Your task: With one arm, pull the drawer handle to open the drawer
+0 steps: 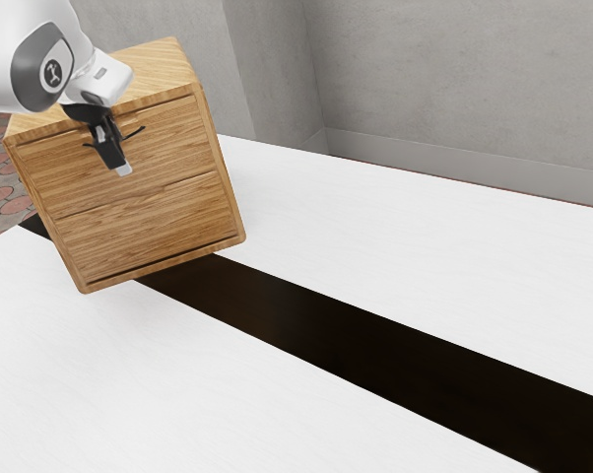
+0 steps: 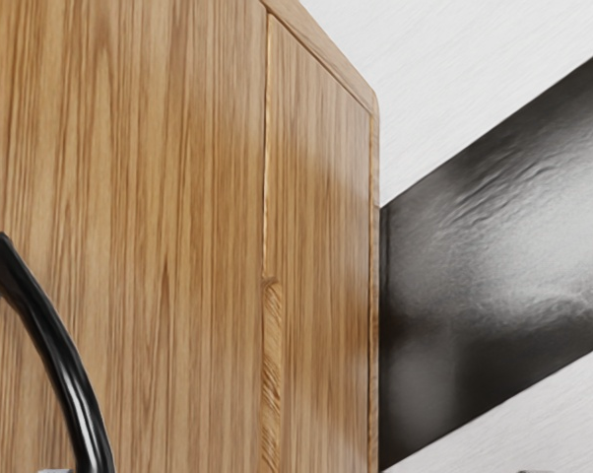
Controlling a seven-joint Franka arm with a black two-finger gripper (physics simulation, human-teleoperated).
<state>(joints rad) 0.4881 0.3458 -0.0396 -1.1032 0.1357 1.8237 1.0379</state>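
Grey walls are seen behind a white tabletop (image 1: 395,236) crossed by a black strip (image 1: 375,345). At its far corner, on the exterior view's left, a cabinet (image 1: 149,232) is set, its top drawer (image 1: 173,133) flush. The gripper (image 1: 119,163) is held at the handle (image 2: 65,365); whether it is open or closed cannot be told

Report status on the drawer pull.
Gripper at the handle of the top drawer. Drawer front flush, not open yet. Nothing blocking its front.
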